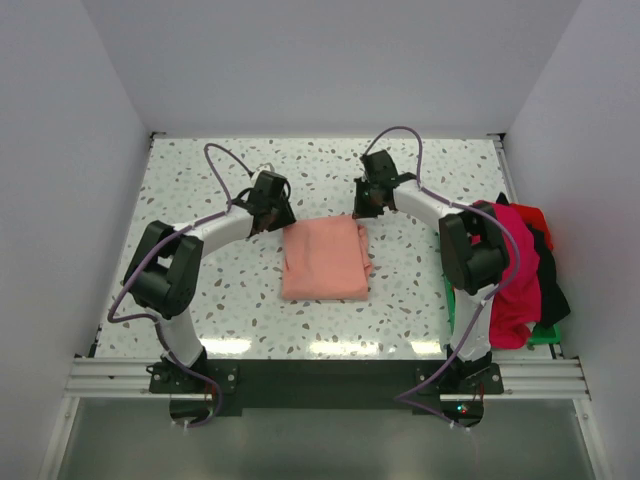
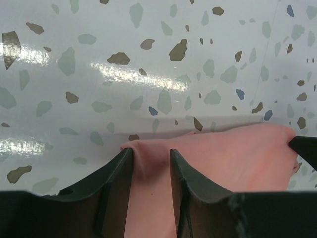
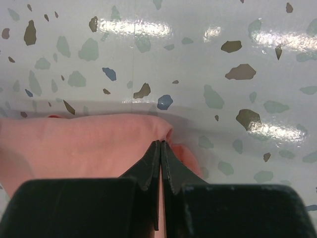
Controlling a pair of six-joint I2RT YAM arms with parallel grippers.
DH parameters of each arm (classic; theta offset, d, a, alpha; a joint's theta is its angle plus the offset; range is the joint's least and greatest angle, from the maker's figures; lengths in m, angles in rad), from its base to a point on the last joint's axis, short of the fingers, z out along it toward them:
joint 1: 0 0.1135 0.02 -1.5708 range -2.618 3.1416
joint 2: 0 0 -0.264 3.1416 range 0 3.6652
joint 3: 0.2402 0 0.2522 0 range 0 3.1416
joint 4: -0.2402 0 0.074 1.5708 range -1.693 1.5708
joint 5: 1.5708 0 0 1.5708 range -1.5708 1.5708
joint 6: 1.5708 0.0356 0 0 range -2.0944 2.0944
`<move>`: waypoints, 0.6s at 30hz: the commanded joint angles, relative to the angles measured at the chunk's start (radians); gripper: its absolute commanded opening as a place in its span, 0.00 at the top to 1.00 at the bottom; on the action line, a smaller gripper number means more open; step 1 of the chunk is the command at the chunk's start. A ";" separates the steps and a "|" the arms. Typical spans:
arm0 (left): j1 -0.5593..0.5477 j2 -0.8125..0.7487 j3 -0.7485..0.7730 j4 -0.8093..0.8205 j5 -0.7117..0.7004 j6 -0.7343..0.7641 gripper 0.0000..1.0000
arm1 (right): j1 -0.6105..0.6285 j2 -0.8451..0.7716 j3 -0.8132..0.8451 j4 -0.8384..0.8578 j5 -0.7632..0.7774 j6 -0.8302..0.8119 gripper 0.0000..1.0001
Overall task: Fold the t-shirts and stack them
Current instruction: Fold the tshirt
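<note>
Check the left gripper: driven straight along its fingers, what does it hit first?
The salmon-pink t-shirt: its edge lies between the open fingers of the left gripper. Just past that fold is bare table, probably close, though depth is unclear.

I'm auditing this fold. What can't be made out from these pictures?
- Top view: the tray is mostly hidden under the shirt pile. The pile's count is unclear, because the shirts overlap and the right arm covers part.
- Right wrist view: whether the shut right gripper pinches the pink shirt. Its fingers hide the contact.
- Left wrist view: the pink shirt's near part is cut off by the left gripper.
</note>
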 commanded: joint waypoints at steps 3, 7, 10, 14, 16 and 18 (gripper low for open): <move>0.004 -0.007 0.043 0.006 0.011 0.006 0.70 | -0.002 -0.086 0.021 0.007 0.009 -0.009 1.00; 0.004 -0.027 0.032 0.013 0.010 0.015 0.84 | -0.002 -0.112 0.006 0.020 0.020 -0.001 1.00; 0.004 -0.038 0.041 0.012 0.017 0.027 0.99 | 0.000 -0.159 -0.025 0.026 0.038 0.006 1.00; 0.004 -0.062 0.053 0.007 0.013 0.035 1.00 | -0.006 -0.236 -0.082 0.049 0.067 0.015 1.00; 0.004 -0.072 0.058 0.009 0.008 0.040 1.00 | -0.011 -0.257 -0.117 0.061 0.107 0.023 1.00; 0.004 -0.066 0.078 -0.006 0.005 0.047 1.00 | -0.031 -0.273 -0.140 0.082 0.101 0.032 1.00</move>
